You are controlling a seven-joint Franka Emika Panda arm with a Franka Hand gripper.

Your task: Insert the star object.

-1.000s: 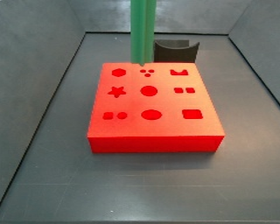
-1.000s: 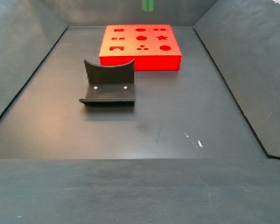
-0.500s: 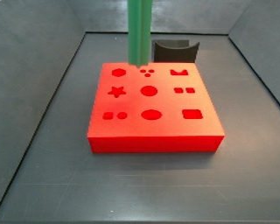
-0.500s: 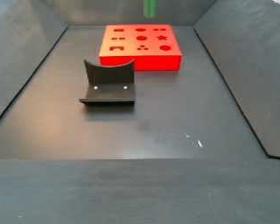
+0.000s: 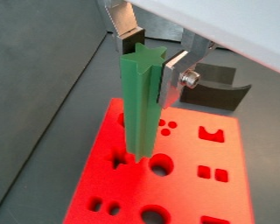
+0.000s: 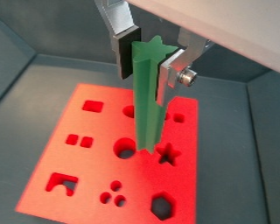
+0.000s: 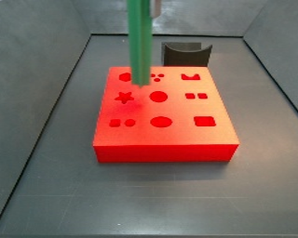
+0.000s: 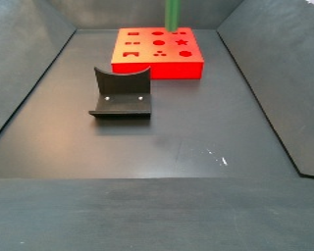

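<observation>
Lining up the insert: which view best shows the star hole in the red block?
A wrist view: the star hole lies unblocked beside the green star peg held in the pincer. Both side views show it small. In the other wrist view the peg partly hides it.

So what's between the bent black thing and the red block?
Only bare grey floor separates the fixture from the red block, in a side view.

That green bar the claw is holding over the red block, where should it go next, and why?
Probably a small sideways nudge. The gripper is shut on the green star bar, holding it upright above the red block. In a wrist view the bar's lower end sits just beside the star hole, so it likely needs centring there before it goes down.
</observation>
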